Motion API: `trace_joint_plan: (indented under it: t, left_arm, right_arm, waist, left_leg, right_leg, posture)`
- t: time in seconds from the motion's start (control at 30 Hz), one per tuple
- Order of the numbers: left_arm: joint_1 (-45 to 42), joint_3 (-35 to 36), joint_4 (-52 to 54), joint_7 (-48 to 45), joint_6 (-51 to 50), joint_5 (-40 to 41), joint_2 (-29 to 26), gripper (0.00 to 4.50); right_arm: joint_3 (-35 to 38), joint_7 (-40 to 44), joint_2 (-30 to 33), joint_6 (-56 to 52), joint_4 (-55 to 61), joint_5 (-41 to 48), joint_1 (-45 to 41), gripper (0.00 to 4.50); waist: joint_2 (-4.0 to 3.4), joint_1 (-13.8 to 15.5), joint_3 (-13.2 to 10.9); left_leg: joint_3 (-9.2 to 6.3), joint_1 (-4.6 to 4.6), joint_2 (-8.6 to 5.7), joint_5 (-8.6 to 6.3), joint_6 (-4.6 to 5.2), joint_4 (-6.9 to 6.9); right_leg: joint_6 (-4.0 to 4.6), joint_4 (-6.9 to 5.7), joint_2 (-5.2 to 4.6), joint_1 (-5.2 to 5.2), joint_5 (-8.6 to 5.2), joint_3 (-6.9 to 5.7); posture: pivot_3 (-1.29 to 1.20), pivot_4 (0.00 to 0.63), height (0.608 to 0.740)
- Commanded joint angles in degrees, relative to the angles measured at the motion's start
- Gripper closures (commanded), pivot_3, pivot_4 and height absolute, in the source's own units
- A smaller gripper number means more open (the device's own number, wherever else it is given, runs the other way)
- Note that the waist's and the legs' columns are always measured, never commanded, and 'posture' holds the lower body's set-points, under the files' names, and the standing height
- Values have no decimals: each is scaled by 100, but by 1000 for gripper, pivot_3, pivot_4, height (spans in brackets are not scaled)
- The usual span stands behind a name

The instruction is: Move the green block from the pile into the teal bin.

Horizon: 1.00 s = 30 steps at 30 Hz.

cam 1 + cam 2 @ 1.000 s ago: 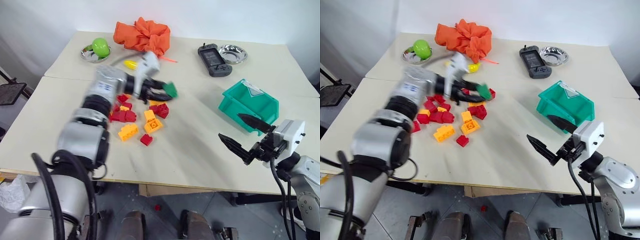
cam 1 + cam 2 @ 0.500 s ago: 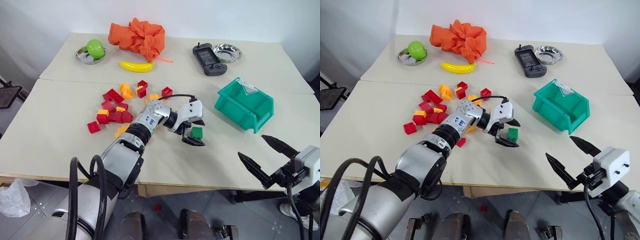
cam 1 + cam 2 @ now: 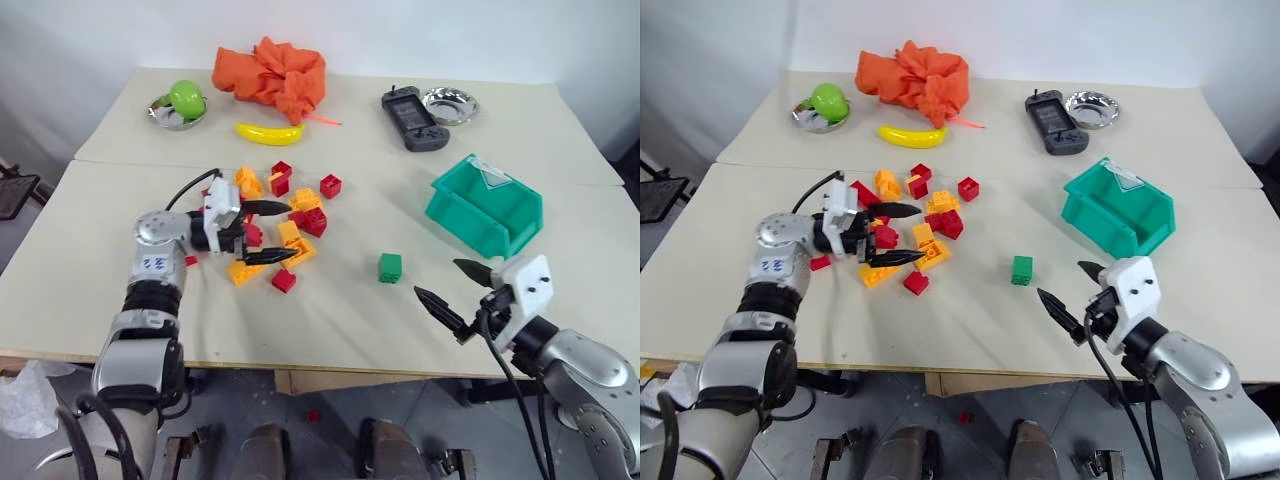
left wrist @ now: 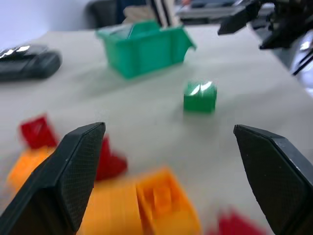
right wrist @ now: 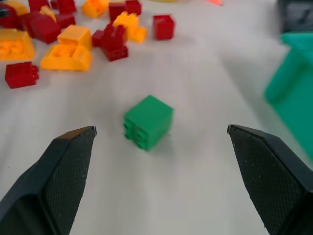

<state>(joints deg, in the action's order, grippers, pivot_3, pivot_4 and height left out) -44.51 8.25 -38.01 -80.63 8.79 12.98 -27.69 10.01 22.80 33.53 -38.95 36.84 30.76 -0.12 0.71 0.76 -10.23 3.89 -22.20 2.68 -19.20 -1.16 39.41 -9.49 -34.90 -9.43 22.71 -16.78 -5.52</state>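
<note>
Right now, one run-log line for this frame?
green block: on table, outside teal bin | left gripper: open over pile | right gripper: open

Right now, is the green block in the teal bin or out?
Out. The green block sits alone on the table, between the pile and the teal bin.

Both arms were silver-grey metal with black ribbed joints and black cables; each white-bodied gripper, left (image 3: 258, 232) and right (image 3: 455, 290), bore two pointed, textured black fingers (image 5: 61, 176).

Green block (image 3: 390, 267) lies between pile (image 3: 270, 215) and teal bin (image 3: 486, 207).
</note>
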Motion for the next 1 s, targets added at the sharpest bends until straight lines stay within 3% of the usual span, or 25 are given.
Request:
trace_joint_plan:
  t: [0.03, 0.2, 0.3, 0.5, 0.77, 1.0]
  left_arm:
    - [1058, 188, 1502, 82, -485, 366, -477, 33]
    - [2404, 90, 3290, 396, -1427, 836, -740, 33]
    - [2834, 77, 3796, 596, -1707, 984, -769, 33]
    - [2860, -113, 4036, 916, -1815, 1052, -675, 33]
    - [2668, -302, 4025, 1134, -1793, 1109, -599, 33]
    - [2720, -414, 4314, 1245, -1923, 1284, -528, 0]
  right_arm:
    - [-495, -781, -304, -649, -320, -438, -608, 0]
    - [-607, -856, -388, -1117, -641, -517, -948, 0]
    - [-806, -853, -656, -1262, -797, -474, -1232, 0]
    - [-1232, -998, -1093, -1423, -1157, -723, -1647, 0]
    - [-1270, -1652, -1705, -1291, -1673, -1307, -1965, 0]
    - [-1199, -1320, -1499, -1141, -1522, -1347, -1808, 2279]
  waist:
    - [-2, -82, 0]
    - [-4, -3, 1]
    - [-6, 27, 2]
    - [-10, 0, 4]
    - [-11, -70, 4]
    - [-11, -101, 4]
  left_leg:
    - [-1, 1, 1, 0, -1, 2]
    - [-2, -2, 1, 0, -1, -5]
    - [-2, -3, 2, -1, 0, 9]
    - [-1, 2, 3, 0, -2, 9]
    - [-1, 1, 3, 0, -2, 8]
    - [0, 1, 3, 0, -2, -1]
  right_leg:
    - [0, -2, 0, 0, 0, 1]
    - [3, -6, -2, 4, -2, 0]
    - [3, -10, -1, 2, -1, 2]
    - [7, -19, -1, 2, -2, 3]
    - [8, -20, -1, 5, -2, 2]
    - [8, -14, -1, 6, -2, 3]
  posture:
    - [0, 150, 740]
    - [0, 150, 740]
    - [0, 150, 740]
    - [0, 150, 740]
    - [0, 150, 740]
    - [0, 150, 740]
